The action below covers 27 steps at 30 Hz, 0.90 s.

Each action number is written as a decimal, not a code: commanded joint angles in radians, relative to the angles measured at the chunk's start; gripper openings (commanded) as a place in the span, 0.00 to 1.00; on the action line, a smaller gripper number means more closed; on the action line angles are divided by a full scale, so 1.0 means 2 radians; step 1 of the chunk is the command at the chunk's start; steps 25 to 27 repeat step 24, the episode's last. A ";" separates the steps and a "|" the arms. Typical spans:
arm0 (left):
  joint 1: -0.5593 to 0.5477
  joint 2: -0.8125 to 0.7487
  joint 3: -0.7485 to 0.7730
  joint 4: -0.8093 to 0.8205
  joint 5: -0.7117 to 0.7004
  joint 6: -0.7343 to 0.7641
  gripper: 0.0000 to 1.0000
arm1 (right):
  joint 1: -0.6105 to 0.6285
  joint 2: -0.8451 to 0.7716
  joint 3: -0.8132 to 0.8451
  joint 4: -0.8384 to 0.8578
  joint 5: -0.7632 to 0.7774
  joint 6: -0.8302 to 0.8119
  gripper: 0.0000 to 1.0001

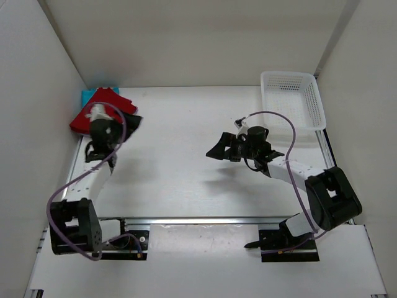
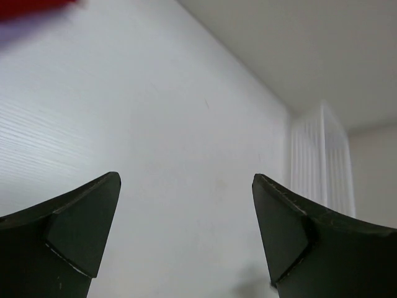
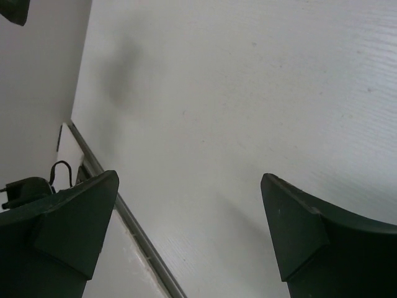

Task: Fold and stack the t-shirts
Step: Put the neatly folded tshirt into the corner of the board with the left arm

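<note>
Basket (image 1: pixel 291 102) stands far right; red t-shirt (image 1: pixel 84 121) lies on teal t-shirt (image 1: pixel 88 97).

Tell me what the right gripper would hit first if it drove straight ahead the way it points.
Probably the bare table: the open right gripper faces it, and its wrist view shows nothing else directly ahead. Depth is hard to judge.

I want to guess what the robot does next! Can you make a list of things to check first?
1. Left gripper open, empty: ok.
2. Right gripper open, empty: ok.
3. Red shirt lying on teal shirt: ok.
4. All three shirts stacked: cannot tell, only two show.
5. Basket out of both arms' way: ok.
</note>
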 commanded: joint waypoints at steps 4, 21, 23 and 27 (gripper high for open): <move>-0.227 -0.007 -0.034 -0.054 -0.045 0.078 0.99 | 0.016 -0.059 -0.049 -0.020 0.069 -0.024 0.99; -0.327 -0.168 -0.236 -0.064 0.008 0.053 0.99 | 0.024 -0.213 -0.192 -0.032 0.130 -0.035 0.99; -0.300 -0.174 -0.241 -0.066 0.018 0.059 0.99 | 0.016 -0.220 -0.193 -0.040 0.131 -0.034 0.99; -0.296 -0.178 -0.233 -0.071 0.020 0.062 0.98 | 0.019 -0.221 -0.194 -0.042 0.137 -0.037 0.99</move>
